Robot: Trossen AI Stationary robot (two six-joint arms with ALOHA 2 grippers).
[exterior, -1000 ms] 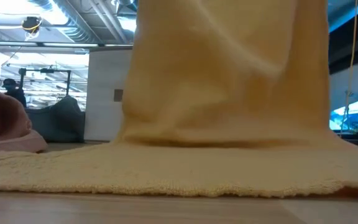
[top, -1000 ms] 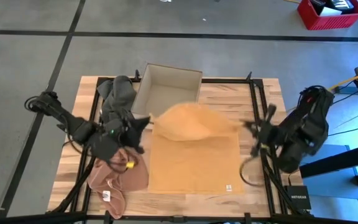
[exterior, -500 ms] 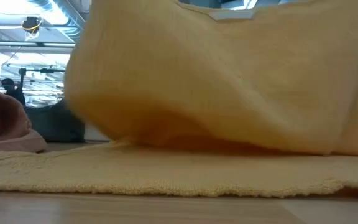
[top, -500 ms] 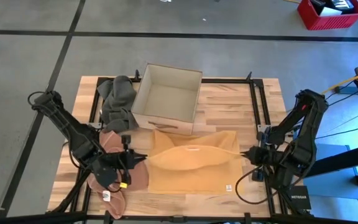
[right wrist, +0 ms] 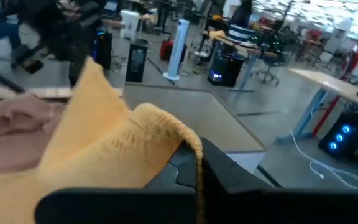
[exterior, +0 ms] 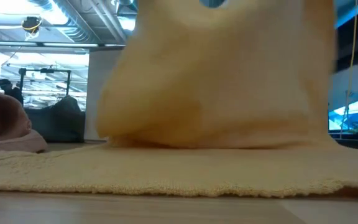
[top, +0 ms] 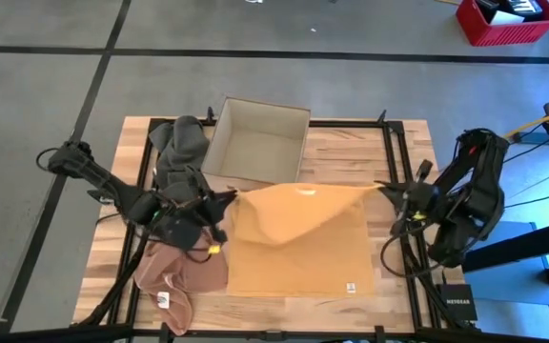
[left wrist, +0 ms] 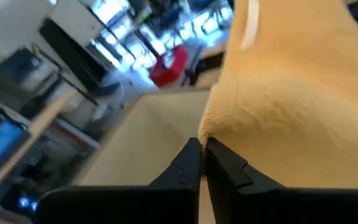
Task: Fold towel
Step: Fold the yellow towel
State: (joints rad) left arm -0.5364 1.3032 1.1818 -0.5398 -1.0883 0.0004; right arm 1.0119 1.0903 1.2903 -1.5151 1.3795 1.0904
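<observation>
At frame centre the yellow towel (top: 298, 243) has its far edge lifted, each corner pinched in the closed left gripper (top: 229, 197) and right gripper (top: 381, 188); uneven travel or a slipped corner would likely skew the fold.

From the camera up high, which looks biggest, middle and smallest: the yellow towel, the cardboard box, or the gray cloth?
Largest to smallest in the high view:
1. yellow towel, partly lifted off the table
2. cardboard box
3. gray cloth, bunched beside the box, so it would look bigger spread out
</observation>
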